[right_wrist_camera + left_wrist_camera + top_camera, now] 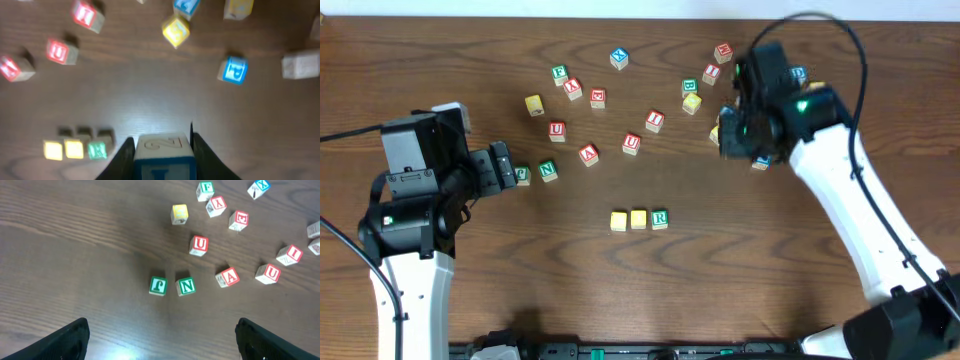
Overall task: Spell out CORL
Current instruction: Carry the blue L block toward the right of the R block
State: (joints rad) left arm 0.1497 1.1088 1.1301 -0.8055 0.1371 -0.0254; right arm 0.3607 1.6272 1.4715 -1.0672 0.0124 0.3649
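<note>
Right claw [162,157] clenched on blue block [161,145], held above tabletop [740,280]. Row of three blocks [639,219] runs left-right, lies to claw's left, nearer robot; free spot just beside green R block [660,218]. Left claw [162,340] released, empty.

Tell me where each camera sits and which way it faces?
Overhead: above the table, facing straight down; left arm and right arm show.
Left wrist: on the left arm, facing down at the green N; open end effector at bottom.
Right wrist: on the right arm, facing down; its end effector clamps a block.
Shared: overhead and right wrist both see the three-block row.
</note>
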